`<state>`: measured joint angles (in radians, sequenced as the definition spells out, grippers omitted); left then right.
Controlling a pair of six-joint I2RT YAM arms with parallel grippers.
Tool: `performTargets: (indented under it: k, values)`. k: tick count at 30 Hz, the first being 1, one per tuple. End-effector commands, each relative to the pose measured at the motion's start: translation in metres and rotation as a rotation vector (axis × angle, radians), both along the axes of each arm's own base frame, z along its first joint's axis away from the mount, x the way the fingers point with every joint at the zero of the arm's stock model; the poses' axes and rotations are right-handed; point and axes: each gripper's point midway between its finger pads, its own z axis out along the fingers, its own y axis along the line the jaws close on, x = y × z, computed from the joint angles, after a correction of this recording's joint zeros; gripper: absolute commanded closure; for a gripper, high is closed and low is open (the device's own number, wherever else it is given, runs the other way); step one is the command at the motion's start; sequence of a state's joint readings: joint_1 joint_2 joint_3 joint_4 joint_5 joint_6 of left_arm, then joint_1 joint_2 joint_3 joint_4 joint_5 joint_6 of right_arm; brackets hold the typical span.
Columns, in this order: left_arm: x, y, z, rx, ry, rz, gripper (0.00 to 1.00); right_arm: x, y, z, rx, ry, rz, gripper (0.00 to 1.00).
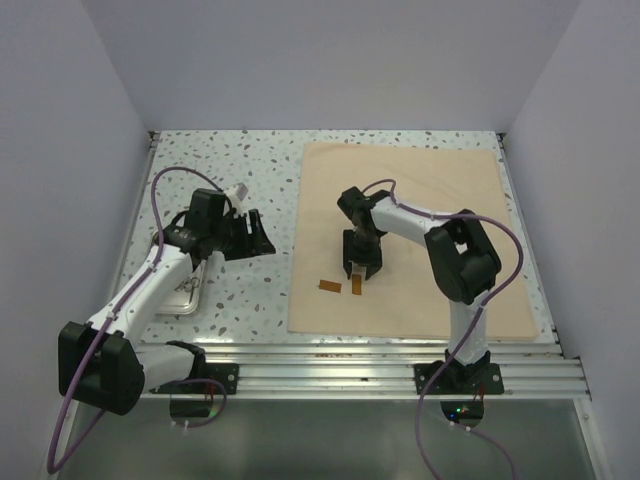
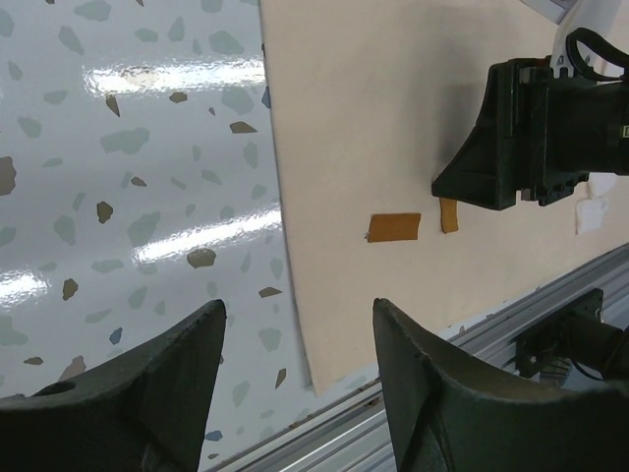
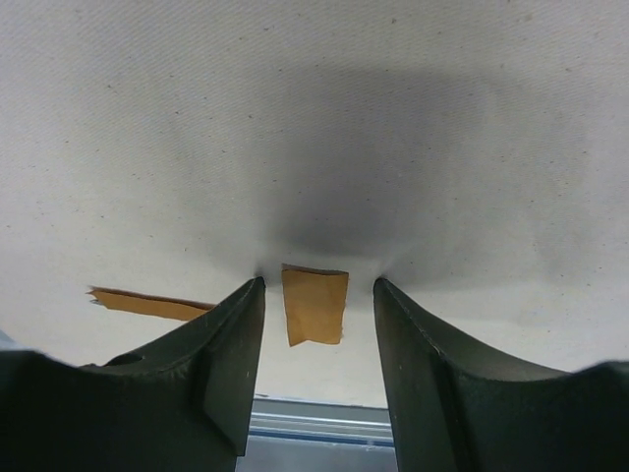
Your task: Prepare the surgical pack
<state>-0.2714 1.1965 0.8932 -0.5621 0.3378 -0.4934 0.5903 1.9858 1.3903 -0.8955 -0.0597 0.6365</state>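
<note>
here right gripper straddles brown strip

The top camera looks down from above and behind the arms on the speckled white table. The left wrist camera looks low across the large tan square cloth; the right one is very near it. All share the short brown strip.

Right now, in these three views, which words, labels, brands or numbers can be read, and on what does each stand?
No text can be read.
The tan cloth, brown strips, steel tray and table carry no writing.
A tiny yellowish mark on the right arm, in the left wrist view, is too small to read.
</note>
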Motion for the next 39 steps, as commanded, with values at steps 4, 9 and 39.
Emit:
performTargets:
  k: [4, 9, 39]
  values:
    - [0.003, -0.009, 0.015, -0.04, -0.06, -0.05, 0.35, 0.008, 0.001, -0.005, -0.024, -0.027, -0.002, 0.5]
    - [0.003, -0.011, 0.014, -0.046, -0.052, -0.053, 0.36, 0.007, 0.0, -0.005, -0.033, -0.021, -0.008, 0.53]
    - [0.018, -0.013, 0.001, 0.043, -0.081, -0.114, 0.32, 0.037, -0.173, 0.066, -0.109, -0.119, -0.383, 0.45]
